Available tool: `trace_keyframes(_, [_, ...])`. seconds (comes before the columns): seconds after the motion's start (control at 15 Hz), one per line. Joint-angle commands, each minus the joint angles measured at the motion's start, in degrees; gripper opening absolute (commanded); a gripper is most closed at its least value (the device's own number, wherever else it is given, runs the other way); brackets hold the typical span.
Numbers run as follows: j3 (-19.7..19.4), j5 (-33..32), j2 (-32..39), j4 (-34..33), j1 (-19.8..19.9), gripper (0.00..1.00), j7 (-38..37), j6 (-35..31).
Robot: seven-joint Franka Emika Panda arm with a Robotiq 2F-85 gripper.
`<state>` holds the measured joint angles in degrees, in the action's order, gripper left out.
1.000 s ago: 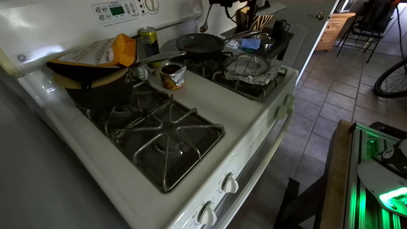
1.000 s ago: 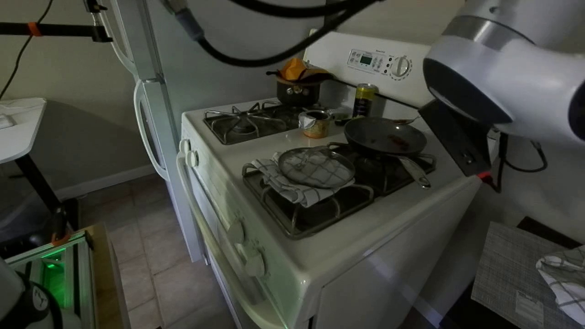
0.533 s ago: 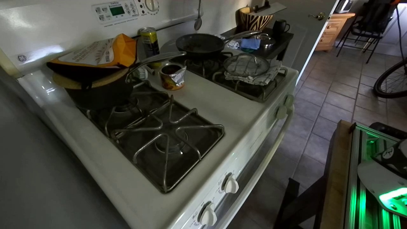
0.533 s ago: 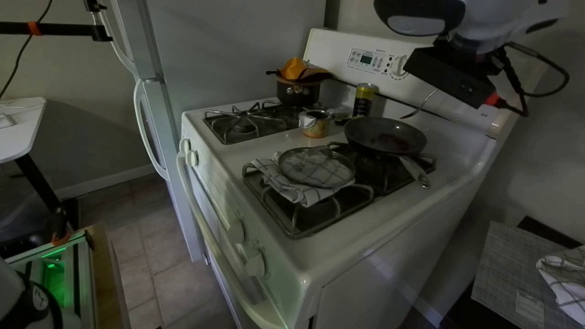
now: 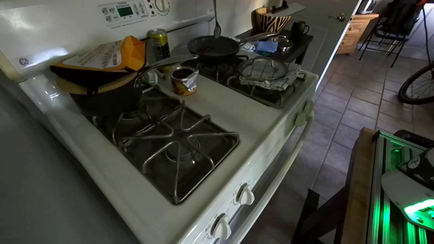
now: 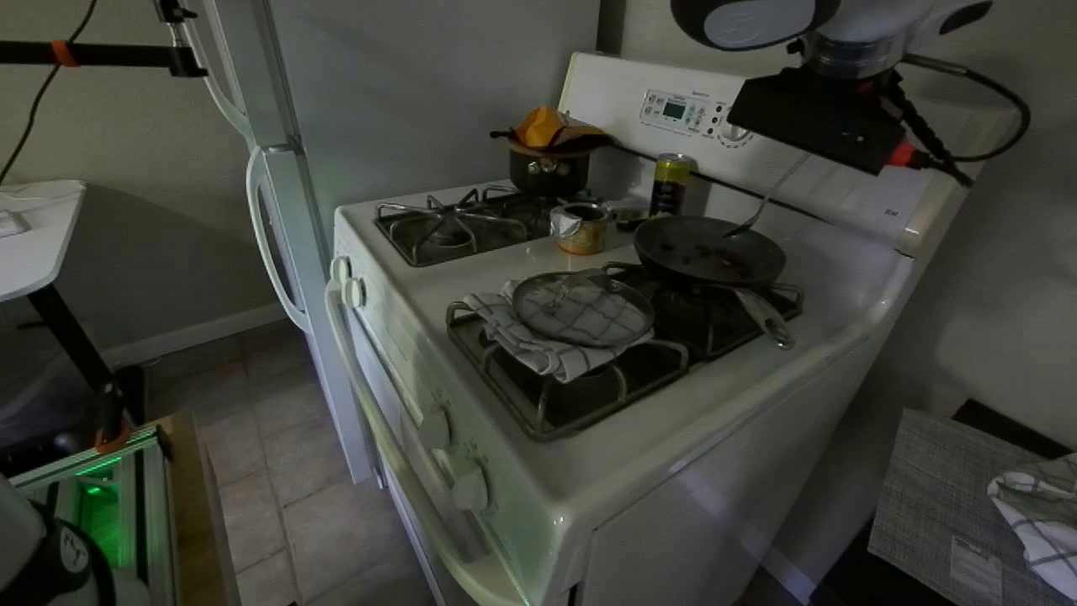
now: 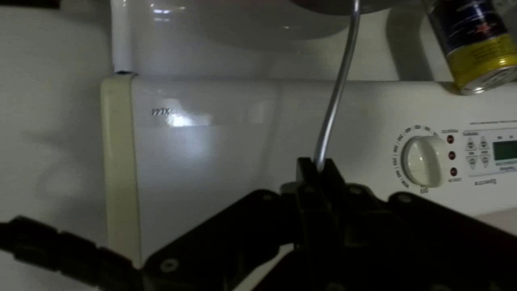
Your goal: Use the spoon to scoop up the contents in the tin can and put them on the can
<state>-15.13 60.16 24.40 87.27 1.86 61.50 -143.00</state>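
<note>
The tin can (image 6: 580, 231) sits on the white middle strip of the stove (image 5: 230, 105), its foil flap (image 5: 191, 82) peeled back and drooping down one side; the mouth is open, though it is too dark in there to say how much remains; the spoon (image 7: 338, 87) is up toward the back, its handle pinched tight in the gripper (image 7: 318, 165), its bowl (image 5: 217, 31) hanging low; in both exterior views that bowl shows at the rear of the frying pan (image 6: 683, 269), and whether it touches metal I cannot make out. Reddish-brown bits (image 6: 734, 262) lie in the pan; so I take the step in hand to be the unloading, with the pan, rather than a can, the likely receiver, and some of the contents apparently delivered. The next move, I'd judge, calls for letting whatever clings to the spoon drop, perhaps with a small shake, and after that, opening the gripper to leave the spoon in the pan.
</note>
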Motion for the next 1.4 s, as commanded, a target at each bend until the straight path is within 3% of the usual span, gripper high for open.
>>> trace_keyframes(0.0, [7.66, 6.31, -2.21, 1.59, 10.97, 0.02, 4.65, 10.48])
trace_keyframes(0.27, [9.7, 16.26, 0.95, 0.69, 18.46, 0.02, 9.84, 24.0])
trace_keyframes(0.6, [10.48, 27.72, 9.04, -2.74, 20.78, 0.02, 13.76, 37.21])
trace_keyframes(1.07, [8.77, 37.6, 14.06, -3.52, 19.05, 0.02, 10.34, 33.18])
trace_keyframes(1.33, [7.4, 38.08, 14.84, -3.83, 18.42, 0.02, 7.42, 30.3])
